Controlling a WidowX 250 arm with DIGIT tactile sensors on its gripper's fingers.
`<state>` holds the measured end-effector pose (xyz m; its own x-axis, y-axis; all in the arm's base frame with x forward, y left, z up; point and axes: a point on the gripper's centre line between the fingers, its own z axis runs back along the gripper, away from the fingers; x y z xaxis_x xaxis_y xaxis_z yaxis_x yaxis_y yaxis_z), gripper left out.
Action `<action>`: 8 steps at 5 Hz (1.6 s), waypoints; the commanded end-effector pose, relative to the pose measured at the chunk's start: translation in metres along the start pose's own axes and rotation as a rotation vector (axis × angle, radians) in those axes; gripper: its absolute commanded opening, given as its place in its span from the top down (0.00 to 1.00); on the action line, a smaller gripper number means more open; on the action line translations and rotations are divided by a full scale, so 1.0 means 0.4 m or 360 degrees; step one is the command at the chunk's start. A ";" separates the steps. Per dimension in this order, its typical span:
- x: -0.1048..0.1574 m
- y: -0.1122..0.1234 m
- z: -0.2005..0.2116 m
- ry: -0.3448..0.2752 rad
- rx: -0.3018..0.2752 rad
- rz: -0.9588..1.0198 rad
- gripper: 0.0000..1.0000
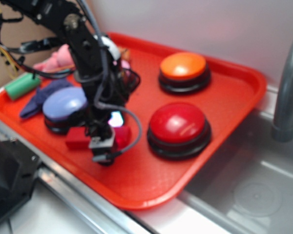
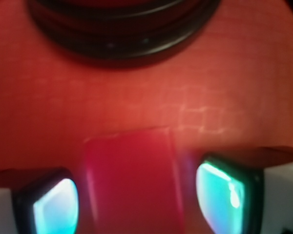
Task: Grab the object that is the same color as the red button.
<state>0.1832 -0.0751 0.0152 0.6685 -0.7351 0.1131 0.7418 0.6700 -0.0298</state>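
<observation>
The red block lies flat on the red tray, in front of the purple button. My gripper is lowered over its middle, so only the block's two ends show in the exterior view. In the wrist view the block runs between my two lit fingertips, with a thin gap on each side. My gripper is open and straddles the block. The red button sits on its black base to the right, and that base fills the top of the wrist view.
An orange dome button stands at the back of the tray and a purple one just behind the block. A green cylinder, a blue cloth piece and a pink toy lie far left. A grey faucet and sink are at right.
</observation>
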 end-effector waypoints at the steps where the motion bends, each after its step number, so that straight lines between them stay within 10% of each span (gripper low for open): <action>1: 0.012 -0.002 -0.019 0.0074 0.0065 0.0038 1.00; 6: 0.024 0.035 0.311 -0.0071 -0.0034 0.0854 1.00; 8: -0.020 0.080 0.476 -0.0281 -0.0025 0.1124 1.00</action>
<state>0.1895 -0.0291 0.1899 0.9800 -0.1030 0.1700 0.1342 0.9738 -0.1836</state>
